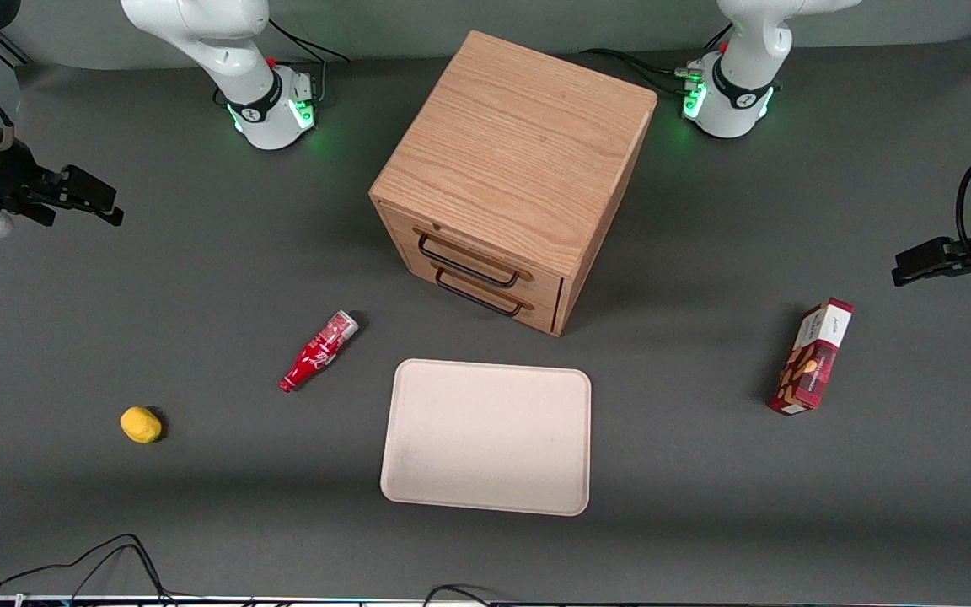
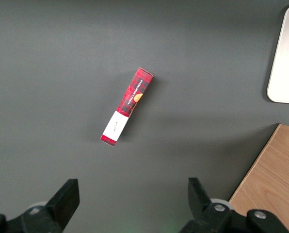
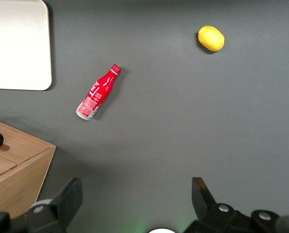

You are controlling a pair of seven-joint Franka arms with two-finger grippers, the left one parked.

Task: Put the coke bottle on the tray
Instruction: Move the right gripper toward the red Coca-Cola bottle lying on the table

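Observation:
The coke bottle (image 1: 318, 351) is a slim red bottle with white lettering, lying on its side on the dark table, cap end nearer the front camera. It also shows in the right wrist view (image 3: 98, 92). The beige tray (image 1: 418, 480) lies flat beside the bottle, bare, and its corner shows in the right wrist view (image 3: 18, 73). My gripper (image 1: 89, 196) hangs high above the working arm's end of the table, well away from the bottle. Its fingers (image 3: 67, 196) are spread wide with nothing between them.
A wooden drawer cabinet (image 1: 519, 160) with two black handles stands farther from the front camera than the tray. A yellow lemon (image 1: 141, 424) lies toward the working arm's end. A red snack box (image 1: 811, 357) lies toward the parked arm's end.

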